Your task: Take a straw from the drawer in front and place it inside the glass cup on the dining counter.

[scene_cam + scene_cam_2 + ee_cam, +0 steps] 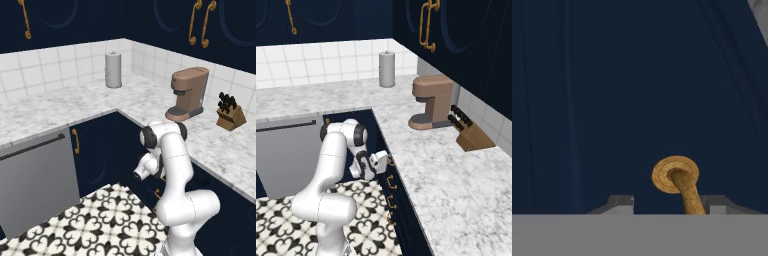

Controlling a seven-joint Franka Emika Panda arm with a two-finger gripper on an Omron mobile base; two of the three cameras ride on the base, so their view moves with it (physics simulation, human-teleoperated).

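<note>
Up close in the hand view, the fingers (664,202) sit low against the navy-blue drawer (612,100), which fills the space ahead of them. Left of the fingers the drawer front is plain dark panel; the left fingertip shows as a small grey wedge with nothing against it. Between the two fingertips, nearer the right one, the curved brass handle (684,187) rises from its round brass mounting plate and bends down toward the gap, so the fingers straddle it at a middling width; whether they already press on the brass I cannot tell. From the left base view, the grey dishwasher panel (37,182) lies well to the left of the fingers, a grey paper-towel roll (113,70) stands far beyond them on the marbled surface (50,112), and the brown coffee machine (189,92) and the knife block (230,112) sit above and to the right of them. The hand (142,170) is tucked under the edge of that surface, against the cabinet front. In the right base view the hand (376,165) reaches to the right, just beside a brass handle (390,162) on the drawer stack, above the patterned floor tiles (371,225). The drawer is shut.
</note>
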